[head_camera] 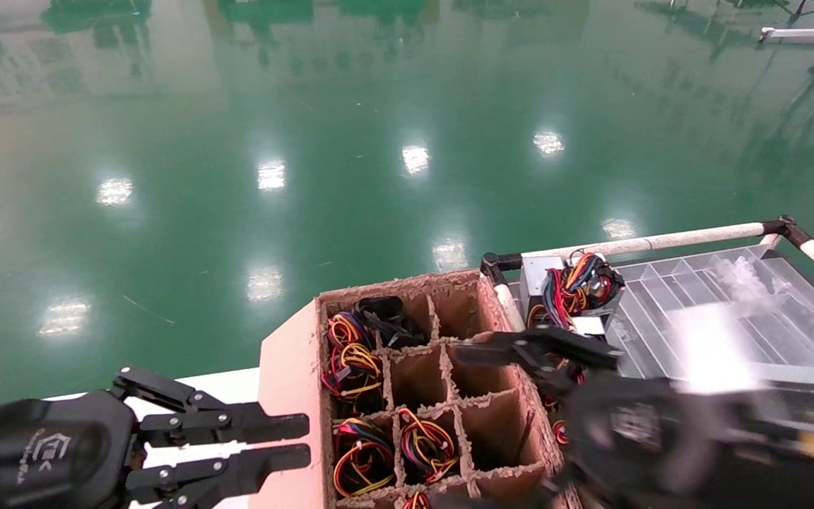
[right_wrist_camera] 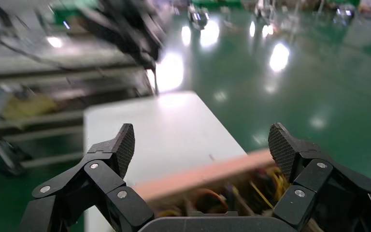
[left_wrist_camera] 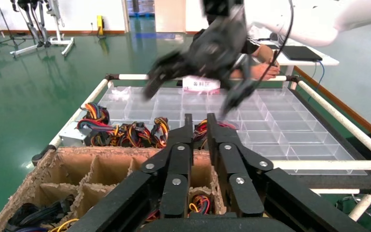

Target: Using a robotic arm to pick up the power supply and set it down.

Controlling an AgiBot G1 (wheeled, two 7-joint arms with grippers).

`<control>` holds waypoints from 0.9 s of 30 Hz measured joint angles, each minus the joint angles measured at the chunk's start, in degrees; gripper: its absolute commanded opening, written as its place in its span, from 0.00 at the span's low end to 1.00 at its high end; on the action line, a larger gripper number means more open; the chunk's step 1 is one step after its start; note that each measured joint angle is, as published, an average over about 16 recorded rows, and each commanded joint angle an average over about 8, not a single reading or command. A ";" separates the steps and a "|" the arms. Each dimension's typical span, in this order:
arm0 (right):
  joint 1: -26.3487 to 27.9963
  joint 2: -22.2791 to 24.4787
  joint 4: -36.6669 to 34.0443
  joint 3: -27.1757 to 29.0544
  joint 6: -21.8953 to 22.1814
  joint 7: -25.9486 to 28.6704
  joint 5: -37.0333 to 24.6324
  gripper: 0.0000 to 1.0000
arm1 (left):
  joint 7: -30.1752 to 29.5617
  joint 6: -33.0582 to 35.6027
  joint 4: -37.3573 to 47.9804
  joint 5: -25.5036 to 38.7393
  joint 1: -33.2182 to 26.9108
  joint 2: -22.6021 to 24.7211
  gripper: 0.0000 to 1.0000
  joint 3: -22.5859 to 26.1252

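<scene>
The power supply shows only as a looped bundle of black cables (head_camera: 386, 318) in a far-row cell of the divided cardboard box (head_camera: 287, 396); its grey body is hidden inside the cell. The same bundle (left_wrist_camera: 34, 212) appears in the left wrist view. My right gripper (head_camera: 449, 428) is blurred and hovers over the box's right-hand cells, open wide with nothing between its fingers (right_wrist_camera: 203, 145). It also shows above the clear tray in the left wrist view (left_wrist_camera: 188, 99). My left gripper (head_camera: 304, 442) rests low beside the box's left wall, its fingers almost together (left_wrist_camera: 199, 121) and holding nothing.
Several box cells hold red, yellow and orange wire bundles (head_camera: 361, 459). A grey box with coloured wires (head_camera: 541, 279) lies on a clear divided tray (head_camera: 732, 311) inside a white-tube cart frame (head_camera: 661, 240). The box stands on a white table (head_camera: 223, 389), above green floor.
</scene>
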 measured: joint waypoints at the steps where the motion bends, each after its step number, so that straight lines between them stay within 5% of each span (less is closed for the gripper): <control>1: 0.82 -0.95 -0.61 -0.66 0.68 -0.36 -1.59 1.00 | 0.00 0.00 0.00 0.00 0.00 0.00 0.00 0.00; 12: 11.39 -14.52 -13.19 -8.29 7.90 -7.21 -18.40 1.00 | 0.02 0.00 0.01 -0.02 -0.02 -0.01 0.00 0.03; 24: 19.40 -25.73 -28.95 -13.15 15.82 -14.84 -29.50 1.00 | 0.03 -0.01 0.02 -0.04 -0.02 -0.02 0.00 0.07; 27: 20.67 -27.45 -32.00 -13.86 17.29 -15.90 -31.11 0.95 | 0.04 -0.02 0.02 -0.05 -0.03 -0.02 0.08 0.07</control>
